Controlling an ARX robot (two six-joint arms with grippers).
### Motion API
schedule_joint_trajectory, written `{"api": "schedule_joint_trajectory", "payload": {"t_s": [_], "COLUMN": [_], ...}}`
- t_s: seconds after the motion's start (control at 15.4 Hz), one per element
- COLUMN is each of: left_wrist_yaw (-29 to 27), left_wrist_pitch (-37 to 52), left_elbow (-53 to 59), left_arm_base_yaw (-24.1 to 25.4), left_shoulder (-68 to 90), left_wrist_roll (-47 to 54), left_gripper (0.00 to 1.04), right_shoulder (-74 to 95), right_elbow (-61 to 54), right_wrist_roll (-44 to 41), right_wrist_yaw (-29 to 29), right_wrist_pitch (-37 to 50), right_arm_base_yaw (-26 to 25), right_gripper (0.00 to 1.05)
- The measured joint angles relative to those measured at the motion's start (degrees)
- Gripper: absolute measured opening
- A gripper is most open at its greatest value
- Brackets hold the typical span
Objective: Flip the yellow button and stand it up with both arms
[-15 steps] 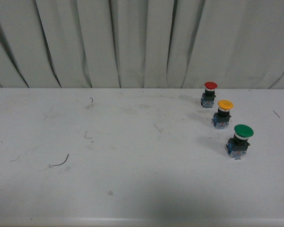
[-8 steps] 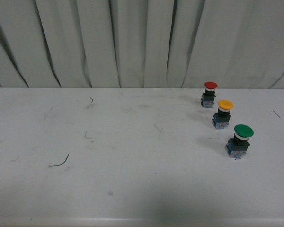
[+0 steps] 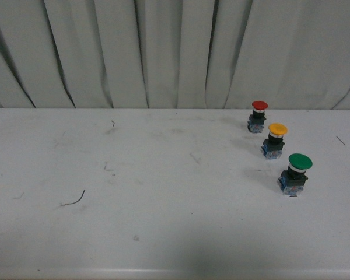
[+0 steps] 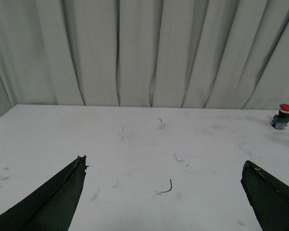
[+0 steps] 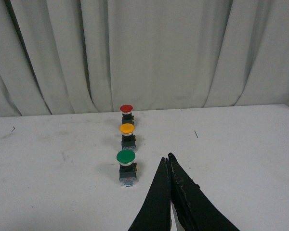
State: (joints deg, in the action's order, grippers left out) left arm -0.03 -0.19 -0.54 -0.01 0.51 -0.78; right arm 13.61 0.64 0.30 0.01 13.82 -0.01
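The yellow button (image 3: 275,140) stands upright on the white table, cap up, between a red-capped button (image 3: 258,115) and a green-capped button (image 3: 296,172). In the right wrist view the yellow button (image 5: 127,135) is the middle one of the row. My right gripper (image 5: 168,158) is shut with nothing in it, its tips high over the table to one side of the green-capped button (image 5: 126,166). My left gripper (image 4: 164,163) is open wide over bare table, far from the buttons. Neither arm shows in the front view.
A small curved wire scrap (image 3: 74,200) lies on the table's left part, and shows between my left fingers (image 4: 166,187). The red-capped button (image 4: 282,115) sits at the edge of the left wrist view. A grey curtain (image 3: 163,52) hangs behind the table's far edge.
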Motion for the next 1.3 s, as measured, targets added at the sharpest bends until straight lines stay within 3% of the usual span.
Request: {"api": "schedule_joint_trajectory", "payload": {"t_s": [0.26,0.39,0.59,0.85,1.3], "left_wrist_yaw": [0.0,-0.04,0.0,0.0,0.0], "left_wrist_pitch": [0.0,0.0,0.0,0.02,0.0], "left_elbow": [-0.02,-0.02,-0.02,0.0,-0.02], "left_arm_base_yaw": [0.0,0.0,0.0,0.0,0.0], "left_shoulder": [0.0,0.0,0.0,0.0,0.0], "left_wrist_roll": [0.0,0.0,0.0,0.0,0.0], "left_gripper": [0.98,0.98,0.98,0.98,0.98], "right_shoulder": [-3.74,-11.54,-13.31,-13.38,-13.38], "right_elbow": [0.0,0.02,0.02,0.02,0.02], "right_wrist_roll": [0.0,0.0,0.0,-0.13,-0.11], "right_wrist_yaw": [0.0,0.0,0.02,0.0,0.0], "right_wrist_pitch": [-3.76,-14.34,-14.19,-14.01,-14.01], "right_arm_base_yaw": [0.0,0.0,0.0,0.0,0.0], "right_gripper": [0.02,0.02,0.02,0.31,0.99]}}
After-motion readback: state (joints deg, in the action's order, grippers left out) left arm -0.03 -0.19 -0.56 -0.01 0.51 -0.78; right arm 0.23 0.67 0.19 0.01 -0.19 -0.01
